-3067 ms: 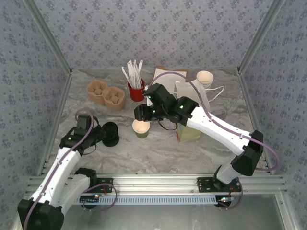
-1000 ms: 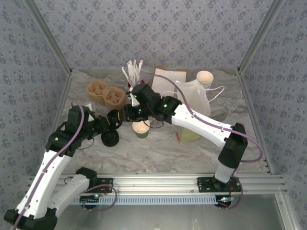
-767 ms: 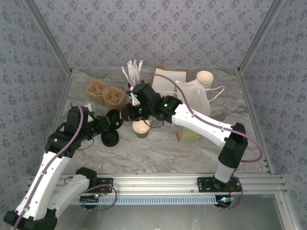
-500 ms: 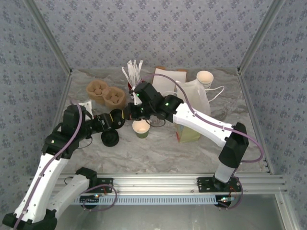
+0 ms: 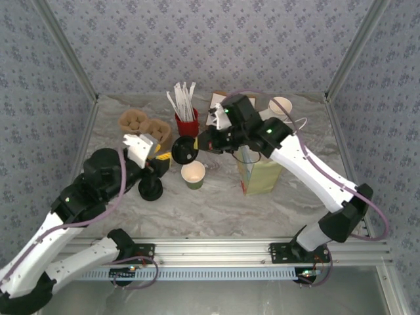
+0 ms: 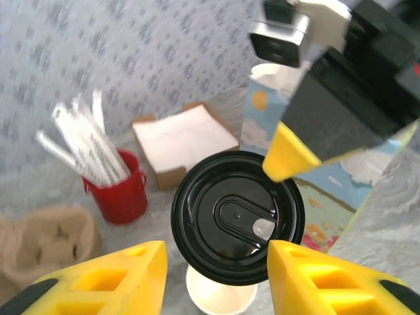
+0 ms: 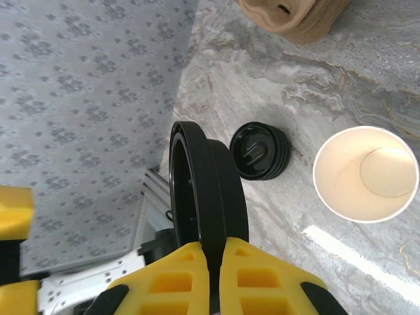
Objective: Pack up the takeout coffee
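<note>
Right pincer (image 7: 213, 252): clamped on black lid (image 7: 200, 190), held edge-on, centre frame. Left pincer (image 6: 216, 262): fingers apart, holding nothing. Paper cup (image 5: 193, 174): upright, open, on table (image 5: 216, 203), mid-frame, just below lid.

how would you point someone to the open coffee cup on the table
Start at the white-and-yellow paper bag in the middle of the table. Just left of it stands a small open paper cup, cream inside. Unlike the pale cup at the back right, it is dark green outside, between the bag and a stack of black lids.
</note>
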You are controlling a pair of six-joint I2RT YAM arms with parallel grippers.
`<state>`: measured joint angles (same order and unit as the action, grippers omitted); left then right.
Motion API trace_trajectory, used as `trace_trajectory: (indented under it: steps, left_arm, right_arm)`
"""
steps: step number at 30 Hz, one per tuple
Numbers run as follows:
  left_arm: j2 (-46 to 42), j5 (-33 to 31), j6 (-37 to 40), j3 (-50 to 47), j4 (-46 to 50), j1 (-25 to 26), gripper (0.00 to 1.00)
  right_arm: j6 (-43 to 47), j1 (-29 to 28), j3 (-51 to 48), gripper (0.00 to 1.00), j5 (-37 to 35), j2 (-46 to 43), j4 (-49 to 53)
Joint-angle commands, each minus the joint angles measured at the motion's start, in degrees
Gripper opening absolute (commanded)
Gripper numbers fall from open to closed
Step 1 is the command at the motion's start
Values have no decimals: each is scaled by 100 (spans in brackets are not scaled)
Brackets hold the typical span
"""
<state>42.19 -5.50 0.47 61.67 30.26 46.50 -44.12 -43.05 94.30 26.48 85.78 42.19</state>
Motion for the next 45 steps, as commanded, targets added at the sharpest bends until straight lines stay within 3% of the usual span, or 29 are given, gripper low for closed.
trace_trajectory:
  steps: [1,3,6,10,17,33,40,42,45]
  left_arm:
    - [250,-860,1529,-188,-974,680,45]
    - [369,-863,2241,-402,-1494,986,45]
    - [461,-841,2828,-725,-2306,1056,42]
    - [388,-271,3558,-1172,-3047,1054,42]
    - [184,310,4438,-1629,-3300,1063,45]
    - [746,198,5249,-1565,-3342,1175,52]
    - [832,48,5489,-1733,-3709,1316,41]
    - [860,-31,5509,-1808,-3913,1366,33]
    - [928,-44,5526,-1838,-3917,1412,31]
  right_arm:
    - [-14,265,-190,10,472,-455,289]
    - [-9,432,-311,10,593,-642,359]
    - [29,616,-440,11,622,-873,545]
    - [-54,852,-763,11,755,-1188,524]
    - [-83,1084,-985,9,802,-1458,644]
    - [-426,1216,-1124,7,1064,-1562,496]
    - [-501,1229,-1234,6,1085,-1582,388]
    - [-542,1229,-1279,6,1119,-1595,315]
    - [-573,1235,-1326,6,1163,-1599,251]
